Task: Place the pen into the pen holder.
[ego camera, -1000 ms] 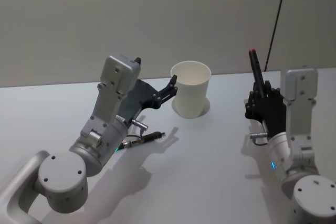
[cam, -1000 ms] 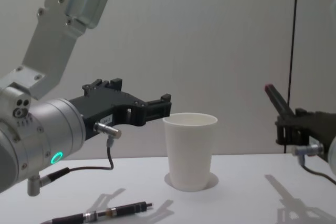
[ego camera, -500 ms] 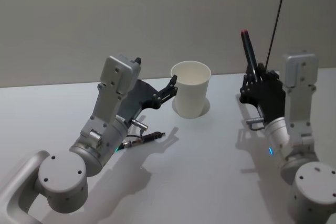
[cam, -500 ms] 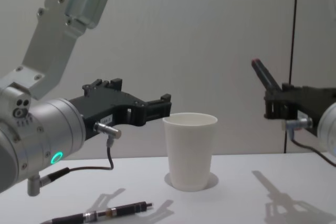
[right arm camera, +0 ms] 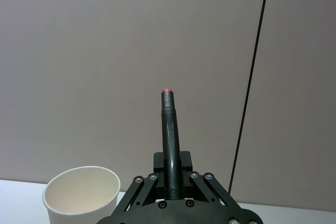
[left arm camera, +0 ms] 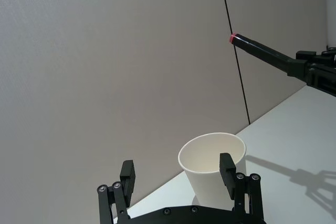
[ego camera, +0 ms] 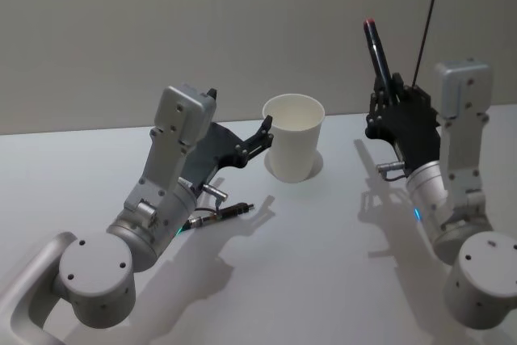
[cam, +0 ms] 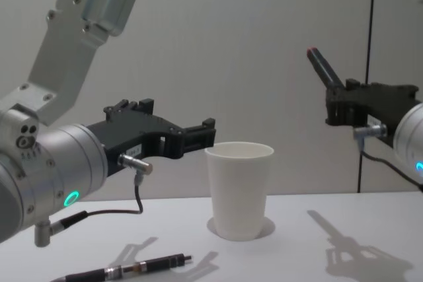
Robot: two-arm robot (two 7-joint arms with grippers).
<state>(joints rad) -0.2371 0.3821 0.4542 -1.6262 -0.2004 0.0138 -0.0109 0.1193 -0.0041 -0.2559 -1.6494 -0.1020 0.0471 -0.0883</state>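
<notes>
Pen (ego camera: 376, 48) sits clamped in right tool (ego camera: 386, 101), raised to the right of pen holder (ego camera: 292, 149); left tool (ego camera: 258, 136) stands spread just left of it. Risk: the tilted pen may strike the rim on descent and topple the light holder.

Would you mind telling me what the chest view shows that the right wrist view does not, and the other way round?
The chest view adds the left gripper, open near the rim of the pen holder, and a dark pen-like item lying on the table. The right wrist view adds a look into the holder's hollow and at the right gripper from behind, shut on the pen. Both share the holder, the right gripper and the red-tipped pen, held higher than the rim, off to its side.
</notes>
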